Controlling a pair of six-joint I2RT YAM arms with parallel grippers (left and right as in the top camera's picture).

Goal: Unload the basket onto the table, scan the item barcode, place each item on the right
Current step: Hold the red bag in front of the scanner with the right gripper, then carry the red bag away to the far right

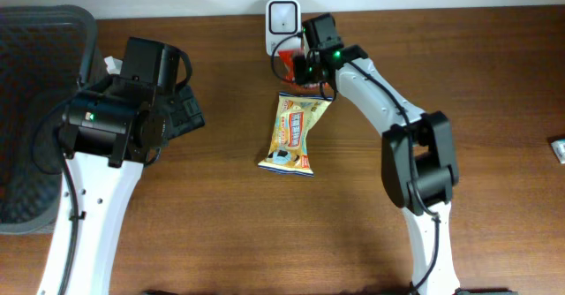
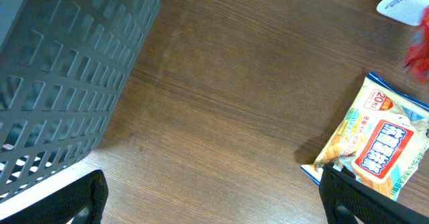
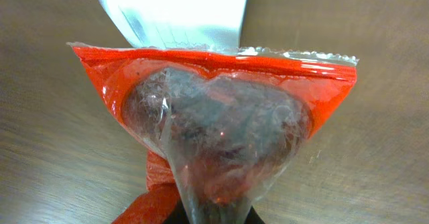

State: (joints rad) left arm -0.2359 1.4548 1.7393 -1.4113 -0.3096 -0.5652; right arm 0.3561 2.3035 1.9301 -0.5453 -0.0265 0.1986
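A red packet (image 3: 214, 127) with dark contents and a clear window fills the right wrist view, pinched at its lower end by my right gripper (image 3: 211, 216), which is shut on it. Just behind the packet stands the white barcode scanner (image 3: 174, 13). In the overhead view the scanner (image 1: 282, 19) is at the table's far edge, with the red packet (image 1: 289, 64) and right gripper (image 1: 307, 65) directly in front of it. My left gripper (image 2: 214, 204) hangs open over bare wood, its fingers (image 2: 74, 200) wide apart. The packet's barcode is not visible.
A yellow snack bag (image 1: 294, 132) lies mid-table, also seen beside the left gripper's right finger as the yellow bag (image 2: 382, 143). A dark mesh basket (image 1: 35, 109) sits at the left edge. A small wrapped item (image 1: 558, 149) lies at the far right.
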